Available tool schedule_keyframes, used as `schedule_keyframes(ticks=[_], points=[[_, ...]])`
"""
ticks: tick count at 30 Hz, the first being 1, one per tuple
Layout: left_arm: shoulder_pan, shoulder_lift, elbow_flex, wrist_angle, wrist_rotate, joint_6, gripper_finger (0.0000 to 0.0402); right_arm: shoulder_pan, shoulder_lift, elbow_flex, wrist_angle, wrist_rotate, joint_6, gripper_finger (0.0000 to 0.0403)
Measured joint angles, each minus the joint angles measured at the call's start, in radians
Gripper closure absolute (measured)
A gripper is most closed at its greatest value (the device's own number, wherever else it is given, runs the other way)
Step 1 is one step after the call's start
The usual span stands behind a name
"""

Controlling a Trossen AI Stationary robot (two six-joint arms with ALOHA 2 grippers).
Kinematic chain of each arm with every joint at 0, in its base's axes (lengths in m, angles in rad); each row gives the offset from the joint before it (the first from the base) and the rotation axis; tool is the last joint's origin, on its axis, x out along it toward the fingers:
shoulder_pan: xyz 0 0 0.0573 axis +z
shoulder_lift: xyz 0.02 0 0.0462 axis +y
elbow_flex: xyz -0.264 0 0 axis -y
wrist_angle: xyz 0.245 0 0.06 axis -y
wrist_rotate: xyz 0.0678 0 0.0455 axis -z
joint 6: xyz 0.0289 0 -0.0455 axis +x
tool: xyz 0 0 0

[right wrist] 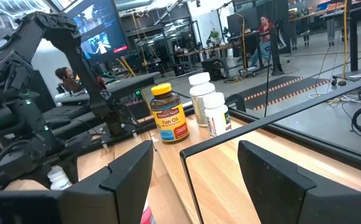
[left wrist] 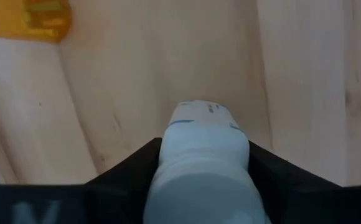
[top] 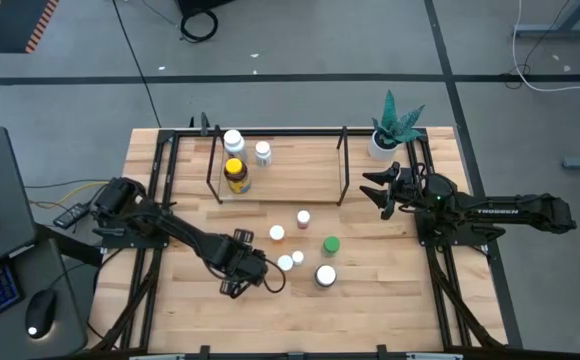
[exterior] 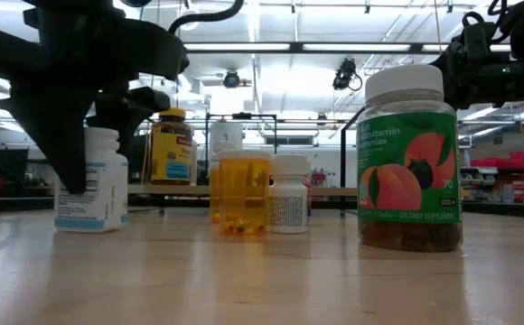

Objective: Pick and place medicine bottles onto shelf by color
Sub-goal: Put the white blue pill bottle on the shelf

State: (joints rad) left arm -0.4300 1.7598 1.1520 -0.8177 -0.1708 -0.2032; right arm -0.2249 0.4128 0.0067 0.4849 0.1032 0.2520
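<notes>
Gripping smooth cylindrical white bottle (left wrist: pixel 200 163)

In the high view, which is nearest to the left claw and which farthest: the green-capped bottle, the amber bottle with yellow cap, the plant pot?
Measured from the left claw:
1. Green-capped bottle, on the open table to its right.
2. Amber bottle with yellow cap, on the shelf's left end.
3. Plant pot, at the table's far right corner.

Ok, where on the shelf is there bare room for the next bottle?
The shelf is bare from its middle to the right uprights, near the plant pot. Its left end is crowded: the amber Fish Oil bottle and two white bottles cluster there.
</notes>
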Motion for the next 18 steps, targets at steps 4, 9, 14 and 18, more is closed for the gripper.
schedule_keyframes(ticks=[4,9,14,18], points=[[0.025,-0.030,0.034,-0.019,0.000,0.003,0.0209,0.000,0.000,0.000,0.000,0.000,0.000,0.0160],[0.061,-0.090,0.085,-0.022,0.000,0.012,0.0220,0.000,0.000,0.000,0.000,0.000,0.000,0.0160],[0.115,-0.151,0.105,-0.022,-0.022,0.004,0.0211,0.000,0.000,0.000,0.000,0.000,0.000,0.0160],[0.189,-0.180,0.106,-0.001,-0.052,0.003,0.0211,0.000,0.000,0.000,0.000,0.000,0.000,0.0160]])
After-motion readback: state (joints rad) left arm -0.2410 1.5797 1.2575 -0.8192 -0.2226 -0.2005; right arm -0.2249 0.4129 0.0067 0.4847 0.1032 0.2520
